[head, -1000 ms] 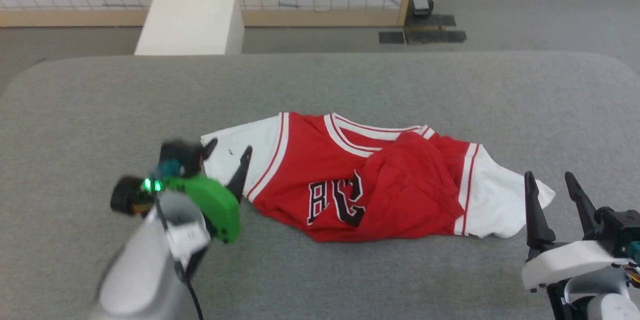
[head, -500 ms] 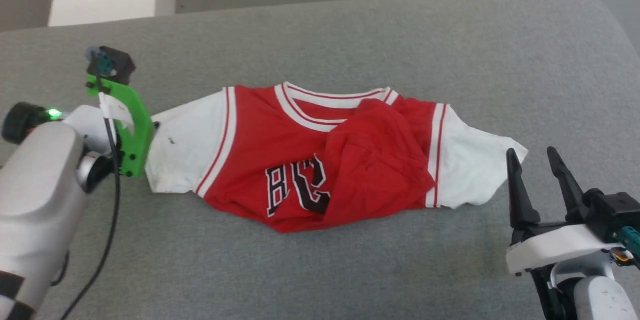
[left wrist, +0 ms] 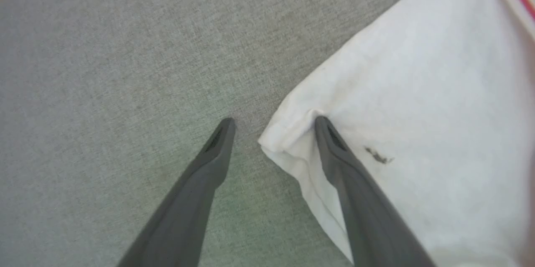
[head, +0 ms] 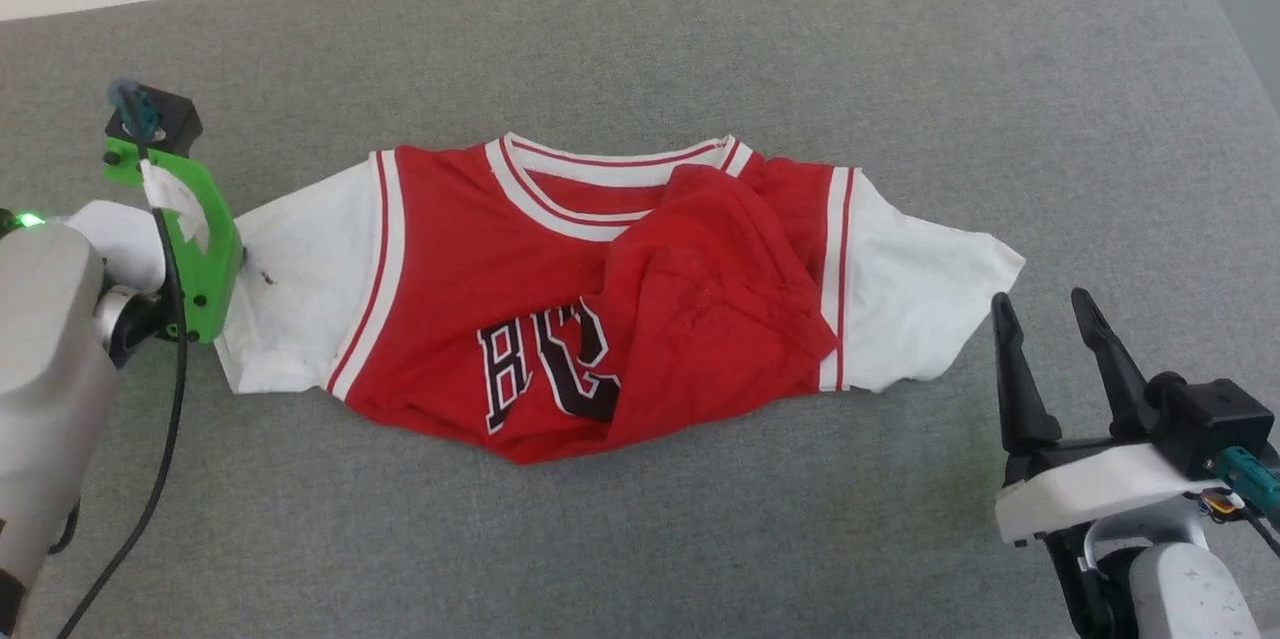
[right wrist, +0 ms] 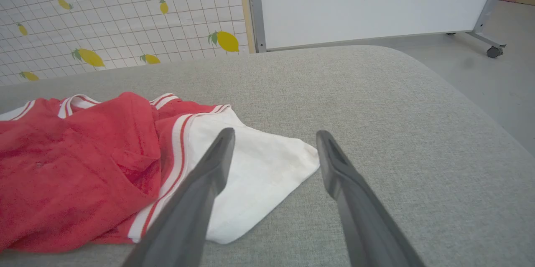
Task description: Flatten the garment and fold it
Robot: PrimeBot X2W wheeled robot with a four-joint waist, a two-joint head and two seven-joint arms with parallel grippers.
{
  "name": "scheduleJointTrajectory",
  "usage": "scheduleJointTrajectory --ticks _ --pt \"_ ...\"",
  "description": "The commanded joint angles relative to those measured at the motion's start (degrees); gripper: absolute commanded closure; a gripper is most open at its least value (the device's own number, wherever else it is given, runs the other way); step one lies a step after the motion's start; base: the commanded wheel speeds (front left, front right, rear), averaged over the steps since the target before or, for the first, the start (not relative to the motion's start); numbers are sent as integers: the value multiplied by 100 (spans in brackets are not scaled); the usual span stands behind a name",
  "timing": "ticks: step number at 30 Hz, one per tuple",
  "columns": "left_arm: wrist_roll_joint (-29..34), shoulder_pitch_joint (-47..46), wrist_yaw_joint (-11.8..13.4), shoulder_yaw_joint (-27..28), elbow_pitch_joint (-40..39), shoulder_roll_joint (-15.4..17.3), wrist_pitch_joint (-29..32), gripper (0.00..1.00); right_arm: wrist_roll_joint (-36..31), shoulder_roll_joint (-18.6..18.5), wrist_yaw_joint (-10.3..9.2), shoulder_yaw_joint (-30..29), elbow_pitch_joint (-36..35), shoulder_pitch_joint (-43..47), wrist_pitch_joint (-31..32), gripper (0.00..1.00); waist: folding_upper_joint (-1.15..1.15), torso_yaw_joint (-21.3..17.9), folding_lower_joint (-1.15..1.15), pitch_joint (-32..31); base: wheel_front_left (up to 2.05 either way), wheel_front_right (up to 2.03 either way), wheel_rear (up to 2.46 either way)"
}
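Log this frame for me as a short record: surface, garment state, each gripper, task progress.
surface: grey padded table
garment: red shirt, collar away from the robot, a red flap folded over part of the chest graphic
left gripper: open, one finger on the corner of the left white sleeve, the other on the table
right gripper: open, near the right white sleeve, not touching
progress: not flat, not yet folded

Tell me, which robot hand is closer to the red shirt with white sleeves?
Left. The left gripper straddles a white sleeve corner of the soft red shirt, one finger resting on it. The right gripper sits open just off the other sleeve's tip, apparently not touching.
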Motion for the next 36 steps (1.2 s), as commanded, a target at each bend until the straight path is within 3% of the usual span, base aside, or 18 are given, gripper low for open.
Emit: scheduleJointTrajectory --ticks 1,3,4,5,9,17,21,29,36 --pt "-83 23 4 -92 171 49 101 0 56 11 -9 24 21 -108 -55 0 0 -8 0 25 0 0 0" --pt "-212 68 4 -170 276 11 285 0 53 11 -9 36 40 -122 -63 0 0 -7 0 29 0 0 0" --pt "-309 107 4 -223 291 -13 408 82 47 11 -9 38 50 -125 -67 0 0 -2 0 27 0 0 0" --pt "-390 134 4 -265 263 -26 464 100 42 11 -9 34 57 -126 -69 0 0 5 0 23 0 0 0" --pt "-687 217 4 -296 125 -61 305 100 -10 11 -9 -42 93 -111 -61 0 0 84 0 -46 0 0 0" --pt "-458 225 315 -111 77 -239 -1330 100 -295 -18 -9 -272 81 -58 555 0 0 432 0 -441 0 0 0" --pt "-436 403 416 -78 -237 -363 -1852 100 -146 -320 -9 -306 120 -135 1454 0 0 683 0 -595 0 0 0" --pt "-395 1031 776 -48 -1478 -391 -2526 100 243 -968 -9 -670 558 -950 3851 0 0 1117 0 -673 0 0 0" --pt "-317 1487 1202 -79 -2845 -297 -2602 100 28 -1324 -9 -727 1232 -1613 4881 0 0 1371 0 -564 0 0 0"
